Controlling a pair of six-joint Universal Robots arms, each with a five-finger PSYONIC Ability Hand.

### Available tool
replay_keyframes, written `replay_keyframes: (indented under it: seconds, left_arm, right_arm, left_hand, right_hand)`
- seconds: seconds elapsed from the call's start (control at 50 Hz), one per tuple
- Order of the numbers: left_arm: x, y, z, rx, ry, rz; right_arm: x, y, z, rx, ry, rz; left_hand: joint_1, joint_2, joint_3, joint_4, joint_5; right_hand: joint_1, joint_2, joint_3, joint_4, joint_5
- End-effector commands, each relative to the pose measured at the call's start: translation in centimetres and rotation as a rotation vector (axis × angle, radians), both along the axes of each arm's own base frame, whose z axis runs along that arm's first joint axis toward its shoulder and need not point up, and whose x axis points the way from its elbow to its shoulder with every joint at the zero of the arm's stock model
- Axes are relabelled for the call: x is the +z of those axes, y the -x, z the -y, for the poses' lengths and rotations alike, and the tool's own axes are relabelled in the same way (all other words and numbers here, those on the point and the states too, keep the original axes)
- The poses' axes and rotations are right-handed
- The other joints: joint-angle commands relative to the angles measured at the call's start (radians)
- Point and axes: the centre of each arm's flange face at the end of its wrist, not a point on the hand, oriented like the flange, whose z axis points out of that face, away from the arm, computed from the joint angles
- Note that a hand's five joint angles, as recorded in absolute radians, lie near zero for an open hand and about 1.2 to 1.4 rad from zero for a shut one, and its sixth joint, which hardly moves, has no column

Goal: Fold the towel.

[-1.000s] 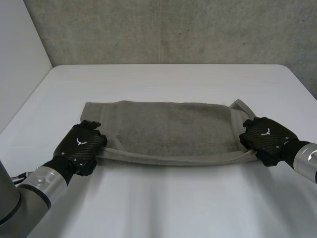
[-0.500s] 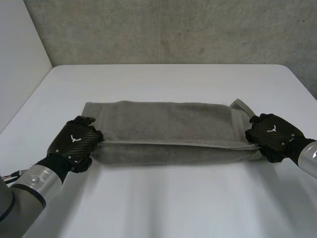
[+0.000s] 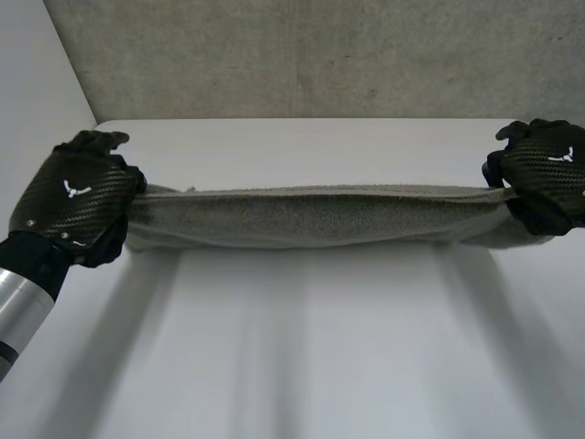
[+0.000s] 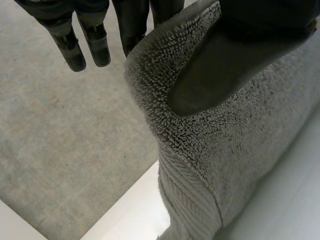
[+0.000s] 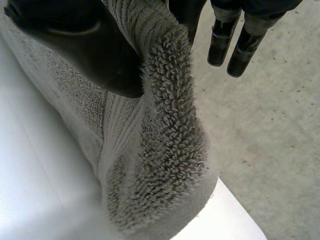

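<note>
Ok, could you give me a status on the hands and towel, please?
Left hand shut on towel, left end. Right hand shut on its right end. Towel held up, stretched between them above the table. Nothing in the way.

One grey towel (image 3: 315, 218), two black hands, the left hand (image 3: 73, 197) and the right hand (image 3: 547, 174), one white table (image 3: 320, 347).

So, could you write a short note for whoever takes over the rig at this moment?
Left hand: shut on the towel, thumb pinching its left end.
Right hand: shut on the towel's right end.
Towel: held up, stretched between the hands above the white table.
Done: both ends grasped, towel raised.
Left: probably carry the held edge across, lay it down, release; no finished fold yet.
</note>
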Motion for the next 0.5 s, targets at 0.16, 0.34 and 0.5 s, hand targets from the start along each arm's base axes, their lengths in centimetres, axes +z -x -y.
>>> replay_keyframes:
  seconds: [0.16,0.34,0.5]
  left_arm:
    - [-6.6,-0.7,2.0,0.039,-0.288,0.029]
    - [-7.1,-0.7,1.5,0.032,-0.297,0.053]
    - [-8.2,-1.0,1.8,0.029,-0.288,0.167]
  right_arm:
    - [-7.4,1.1,2.1,-0.06,-0.223,-0.215]
    - [-6.6,1.2,2.4,-0.077,-0.153,-0.171]
    - [-7.8,1.3,2.4,-0.077,-0.172,-0.175]
  left_hand:
    - [0.096,0.094,-0.052,-0.059,0.064]
    - [-0.487,-0.49,-0.052,-0.059,-0.519]
    - [-0.549,-0.552,-0.052,-0.059,-0.581]
  right_hand:
    - [0.068,0.064,-0.044,-0.076,0.05]
    - [0.068,0.064,-0.044,-0.076,0.05]
    - [0.068,0.064,-0.044,-0.076,0.05]
